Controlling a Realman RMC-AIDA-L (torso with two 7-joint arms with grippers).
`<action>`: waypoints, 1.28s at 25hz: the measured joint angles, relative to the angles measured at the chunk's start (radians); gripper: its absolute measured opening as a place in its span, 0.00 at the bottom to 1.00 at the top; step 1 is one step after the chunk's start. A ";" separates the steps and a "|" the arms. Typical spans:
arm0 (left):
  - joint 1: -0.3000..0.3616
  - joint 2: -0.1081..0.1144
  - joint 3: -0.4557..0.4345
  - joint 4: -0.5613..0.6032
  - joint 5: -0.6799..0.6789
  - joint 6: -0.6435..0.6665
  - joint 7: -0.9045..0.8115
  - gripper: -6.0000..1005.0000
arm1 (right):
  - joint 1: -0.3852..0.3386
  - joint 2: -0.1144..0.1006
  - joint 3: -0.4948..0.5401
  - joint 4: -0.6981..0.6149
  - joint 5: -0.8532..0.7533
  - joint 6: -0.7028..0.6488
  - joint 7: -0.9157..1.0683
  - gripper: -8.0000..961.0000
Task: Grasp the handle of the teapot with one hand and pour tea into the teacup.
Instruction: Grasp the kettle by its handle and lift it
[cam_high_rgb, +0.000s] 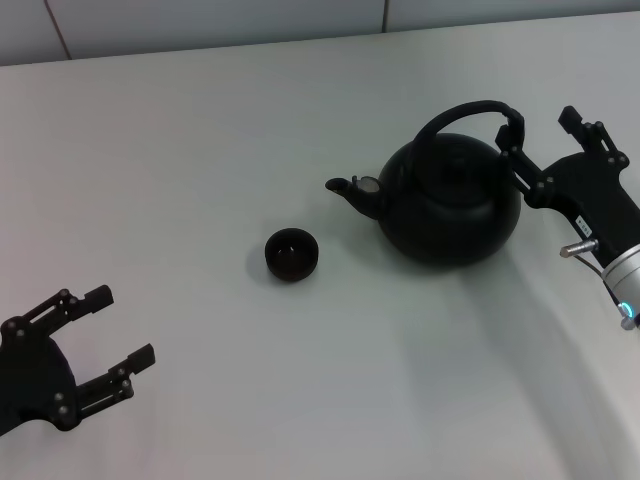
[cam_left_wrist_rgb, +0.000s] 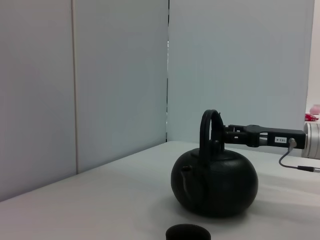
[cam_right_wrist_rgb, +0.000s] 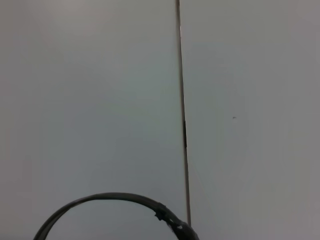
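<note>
The black teapot (cam_high_rgb: 450, 205) stands on the white table right of centre, with its spout pointing left at the small dark teacup (cam_high_rgb: 291, 253). Its arched handle (cam_high_rgb: 465, 110) stands upright. My right gripper (cam_high_rgb: 540, 132) is open at the handle's thick right end, with one finger right beside it. My left gripper (cam_high_rgb: 122, 325) is open and empty at the near left. The left wrist view shows the teapot (cam_left_wrist_rgb: 215, 180), the handle (cam_left_wrist_rgb: 210, 125), the teacup's rim (cam_left_wrist_rgb: 187, 233) and the right gripper (cam_left_wrist_rgb: 235, 135) at the handle. The right wrist view shows only the handle's arch (cam_right_wrist_rgb: 110, 197).
The white table (cam_high_rgb: 200, 150) carries only the teapot and the teacup. A pale panelled wall (cam_left_wrist_rgb: 100, 90) stands behind the table's far edge.
</note>
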 joint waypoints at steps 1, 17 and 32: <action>0.000 0.000 0.000 0.000 0.000 0.000 0.000 0.79 | 0.000 0.000 0.000 -0.001 0.000 0.000 0.000 0.83; -0.004 -0.001 0.000 -0.010 -0.015 0.002 0.000 0.79 | 0.017 0.000 -0.012 -0.009 -0.009 0.025 0.035 0.33; -0.004 -0.001 0.000 -0.016 -0.016 0.006 0.000 0.79 | 0.049 0.001 -0.001 -0.009 -0.004 0.011 0.038 0.10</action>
